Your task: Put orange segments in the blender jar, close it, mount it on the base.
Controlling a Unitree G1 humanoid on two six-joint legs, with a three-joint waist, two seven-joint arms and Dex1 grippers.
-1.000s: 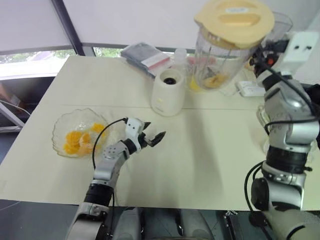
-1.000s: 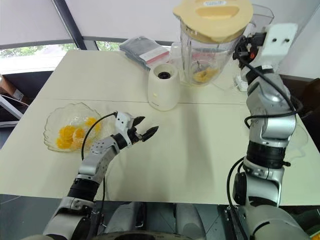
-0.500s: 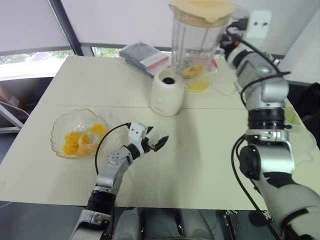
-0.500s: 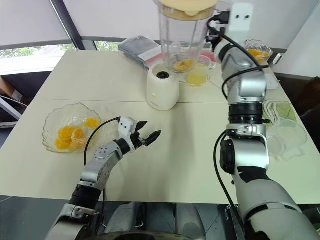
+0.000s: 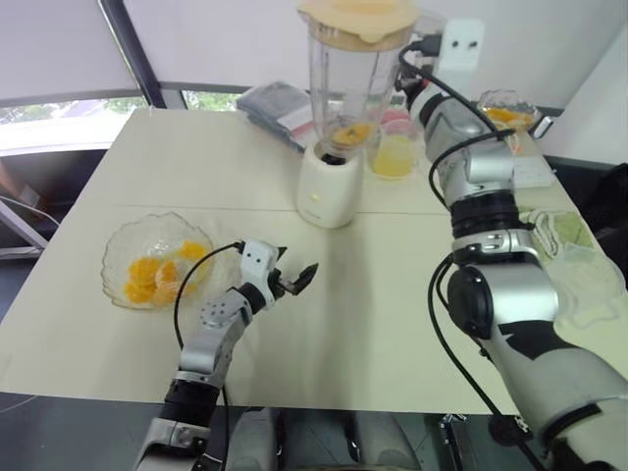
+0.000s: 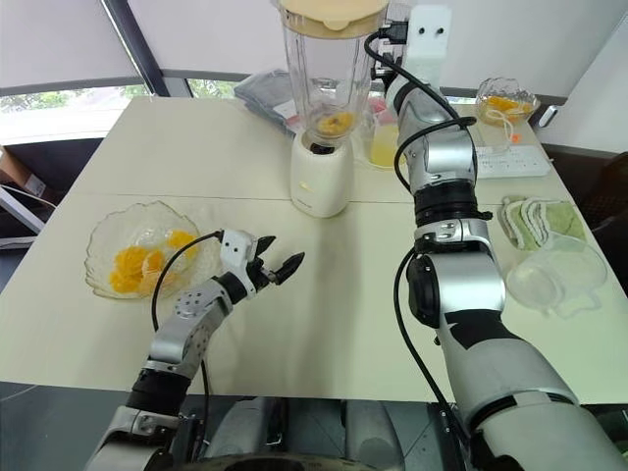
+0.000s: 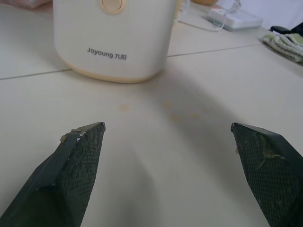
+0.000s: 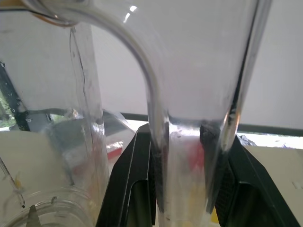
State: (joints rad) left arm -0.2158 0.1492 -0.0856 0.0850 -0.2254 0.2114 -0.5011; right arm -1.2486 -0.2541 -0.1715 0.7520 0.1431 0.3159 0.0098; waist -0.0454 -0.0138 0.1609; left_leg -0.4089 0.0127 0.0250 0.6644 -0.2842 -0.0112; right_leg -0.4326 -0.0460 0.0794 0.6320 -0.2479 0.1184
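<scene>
The blender jar [image 5: 345, 78], clear with a cream lid [image 5: 358, 12], hangs upright directly over the cream-white base [image 5: 329, 188]; its bottom meets the base's top, seated or not I cannot tell. Orange segments [image 5: 349, 132] lie at the jar's bottom. My right gripper [image 8: 183, 135] is shut on the jar's handle [image 8: 187, 161], one black finger [image 8: 135, 179] on each side. More orange segments [image 5: 157, 273] sit in a scalloped glass bowl [image 5: 118, 245] at the left. My left gripper [image 5: 294, 280] hovers open and empty over the table in front of the base [image 7: 111, 38].
A cup of yellow juice [image 5: 396, 154] stands just right of the base. At the back right are a glass bowl of orange pieces [image 5: 505, 108] and a white power strip [image 5: 535, 172]. A grey pouch [image 5: 280, 103] lies behind the base; green cloths [image 6: 530, 218] and a clear container [image 6: 554, 275] lie at the right.
My right arm has carried the lidded jar leftward from the back right to directly above the base. The left gripper has stayed about where it was, still open.
</scene>
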